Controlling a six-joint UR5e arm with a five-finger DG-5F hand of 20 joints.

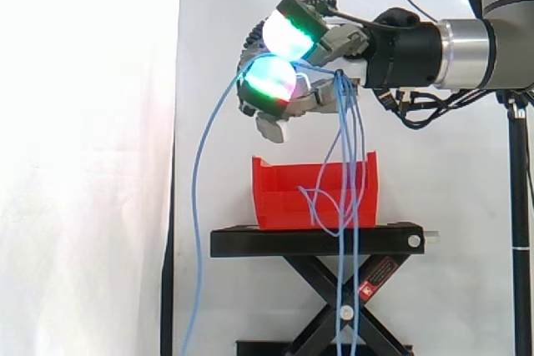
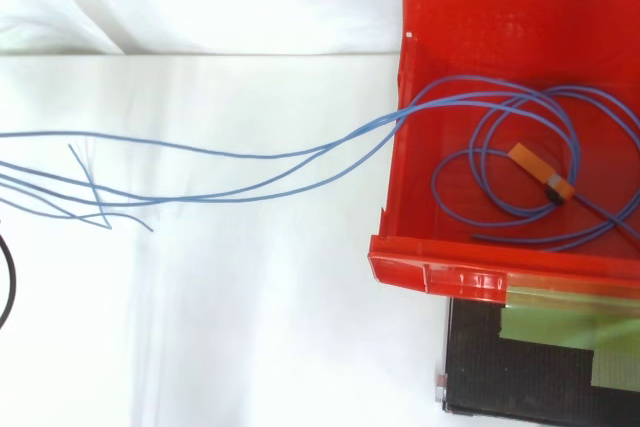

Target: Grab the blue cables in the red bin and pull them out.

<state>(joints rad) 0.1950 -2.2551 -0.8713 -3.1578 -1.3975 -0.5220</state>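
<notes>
The hand (image 1: 335,44) holds the blue cables (image 1: 344,273) in clenched fingers above the red bin (image 1: 282,196). Light, limp and probably slippery, they're best gripped bunched.

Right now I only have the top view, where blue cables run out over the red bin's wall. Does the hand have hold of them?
Observer: Yes. From the side, the hand is above the red bin, its fingers curled round the blue cables.
Operator: Where do they go from the hand?
Observer: Most hang down across the bin's face and past the black stand, with loose loops at bin height.
Operator: Any stray one?
Observer: One strand arcs off to the left of the hand and drops to the view's bottom edge.
</notes>
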